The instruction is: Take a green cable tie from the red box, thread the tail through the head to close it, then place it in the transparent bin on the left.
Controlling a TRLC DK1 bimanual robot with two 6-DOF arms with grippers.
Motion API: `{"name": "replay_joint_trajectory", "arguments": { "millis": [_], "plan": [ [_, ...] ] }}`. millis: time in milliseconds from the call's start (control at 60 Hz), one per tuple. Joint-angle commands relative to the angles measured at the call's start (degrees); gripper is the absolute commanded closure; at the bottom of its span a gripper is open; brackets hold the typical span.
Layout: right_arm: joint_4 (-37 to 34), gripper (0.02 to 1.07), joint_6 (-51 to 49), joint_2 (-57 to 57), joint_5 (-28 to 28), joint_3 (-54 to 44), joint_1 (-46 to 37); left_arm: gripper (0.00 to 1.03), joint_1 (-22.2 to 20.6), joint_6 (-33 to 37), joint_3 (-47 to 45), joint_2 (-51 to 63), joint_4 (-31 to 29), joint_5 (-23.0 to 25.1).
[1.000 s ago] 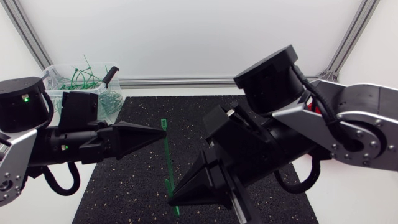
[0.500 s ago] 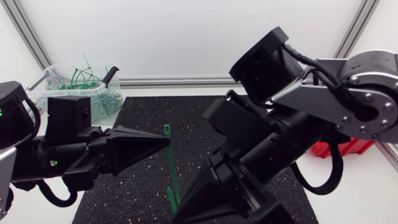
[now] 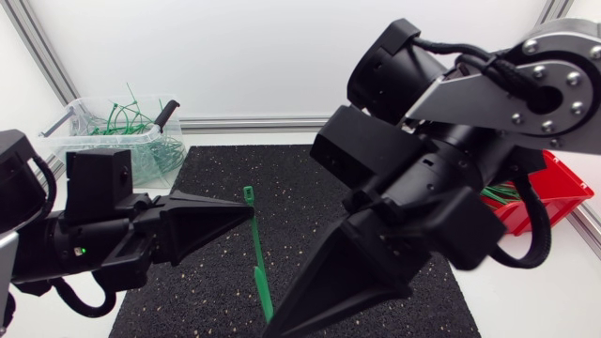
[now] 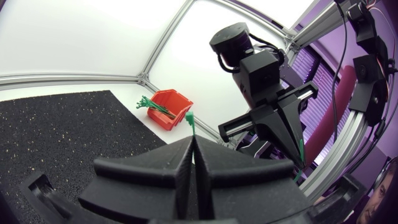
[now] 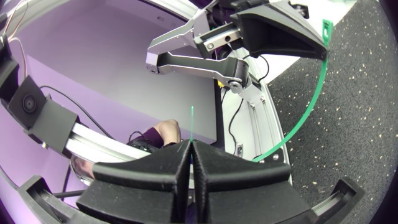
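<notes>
Above the mat (image 3: 216,169), left claw (image 3: 252,212) and right claw (image 3: 269,331) pinch cable tie (image 3: 257,253)

I am working in a robotics lab cell. My left arm (image 3: 47,253) and right arm (image 3: 554,66) hang over a white table (image 3: 535,300) edged by an aluminium rail (image 3: 254,123). A black speckled mat (image 3: 291,178) covers the work surface, with parts sorted into a red box (image 3: 559,188) and a transparent bin (image 3: 89,101).

Unclosed, bowed green cable tie (image 3: 256,249) stands near upright; red box (image 3: 563,199) and transparent bin (image 3: 70,141) hold more ties (image 3: 122,120).
</notes>
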Motion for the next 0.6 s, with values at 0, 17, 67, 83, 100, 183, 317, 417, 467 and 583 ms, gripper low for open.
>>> {"name": "replay_joint_trajectory", "arguments": {
  "millis": [0, 17, 67, 83, 100, 183, 317, 417, 467, 583],
  "plan": [
    [-2.82, 1.02, 0.69, 2.73, -1.71, 1.8, -0.74, 1.0, -1.12, -0.5, -1.52, -1.5, 1.07, -1.06],
    [-3.35, 1.02, 0.69, 3.08, -1.98, 2.06, -0.92, 1.0, -1.21, -0.5, -1.43, -1.59, 1.07, -1.15],
    [-4.75, 1.02, 0.25, 3.96, -2.42, 2.94, -1.01, 1.0, -1.56, -0.5, -1.34, -1.85, 1.07, -1.77],
    [-5.28, 1.02, 0.25, 4.04, -2.68, 3.38, -1.18, 1.0, -1.91, -0.5, -1.25, -1.85, 1.07, -2.12],
    [-5.72, 1.02, 0.17, 4.22, -3.03, 3.65, -1.36, 1.0, -2.26, -0.5, -1.16, -1.94, 1.07, -2.47],
    [-8.53, 1.02, -0.36, 5.27, -3.82, 5.58, -1.8, 1.0, -3.49, -0.5, -0.64, -2.03, 0.98, -3.52],
    [-12.75, 1.02, -1.07, 7.03, -5.58, 8.13, -2.5, 1.0, -4.64, -0.41, 1.12, -2.38, 0.19, -3.96],
    [-16.0, 1.02, -2.3, 8.17, -7.51, 9.89, -3.56, 1.0, -5.96, -0.32, 2.7, -2.82, -0.16, -6.07],
    [-17.41, 1.02, -2.3, 8.79, -7.86, 10.76, -3.73, 1.0, -6.83, -0.41, 3.41, -3.17, -0.16, -7.92],
    [-20.57, 1.02, -2.82, 9.93, -8.57, 12.79, -3.91, 1.0, -8.15, 0.2, 3.67, -3.79, -0.34, -11.26]
  ]
}}
